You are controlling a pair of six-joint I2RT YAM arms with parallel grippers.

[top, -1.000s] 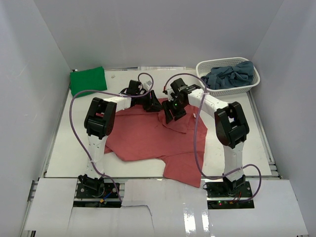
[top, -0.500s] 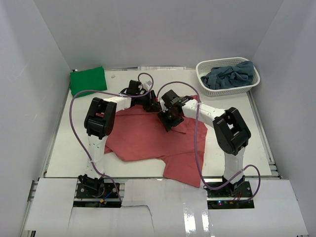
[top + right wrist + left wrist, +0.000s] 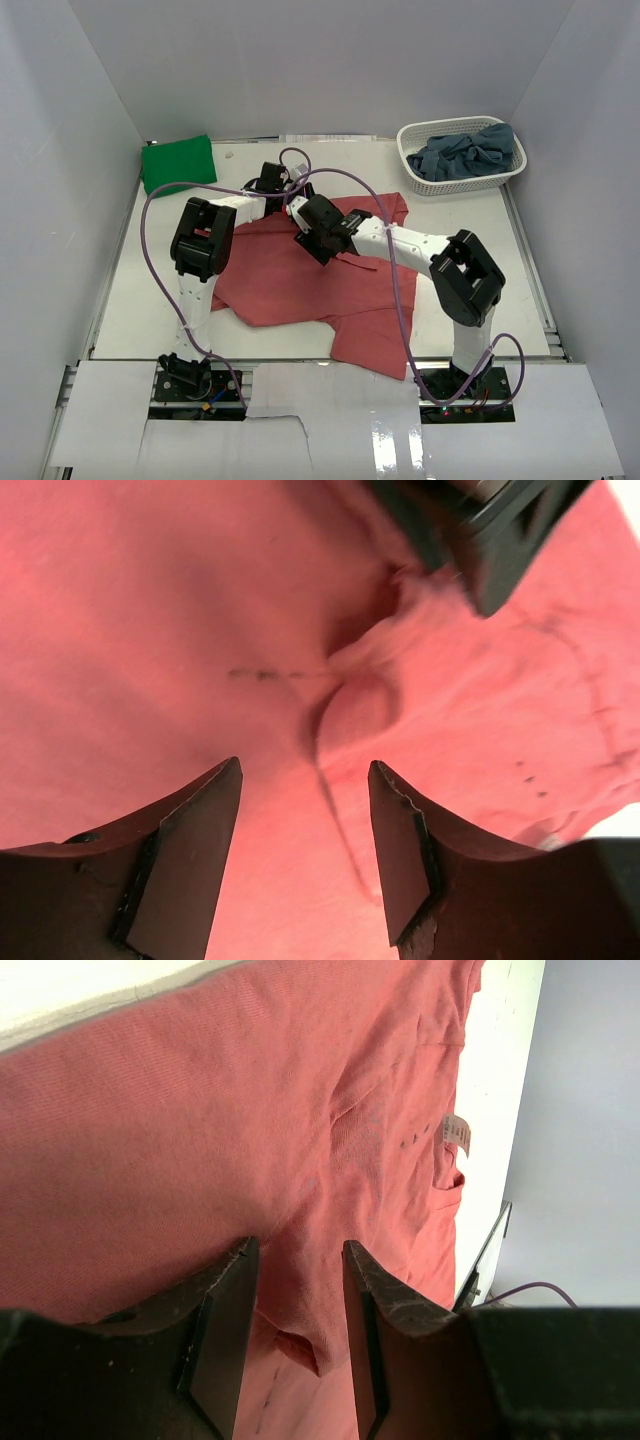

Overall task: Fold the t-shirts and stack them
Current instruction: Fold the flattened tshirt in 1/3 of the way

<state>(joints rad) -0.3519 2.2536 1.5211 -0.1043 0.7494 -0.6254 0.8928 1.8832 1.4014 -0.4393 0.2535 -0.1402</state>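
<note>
Across the middle of the top view, the salmon-red t-shirt (image 3: 290,280) lies spread but rumpled on the table (image 3: 150,300). Both arms reach over its upper part. We see the left gripper (image 3: 297,1250) with its jaws parted and nothing clamped between them, only red cloth lying below. The right gripper (image 3: 305,770) is likewise released, its jaws standing apart above a small raised pucker (image 3: 355,705) in the fabric.

We judge that we are at the fold of this one shirt, and that no fold has been made yet: the cloth lies loose and single-layered. The next move calls for one pincer, or both, to drop and close on an edge or on that pucker, so the cloth can be drawn flat and turned over.

We count:
- One salmon-red shirt.
- One green t-shirt (image 3: 178,163), already folded at upper left.
- One white lattice basket (image 3: 470,183) at upper right.
- A heap of grey-blue t-shirts (image 3: 465,152) in the basket, whose number we cannot tell.
</note>
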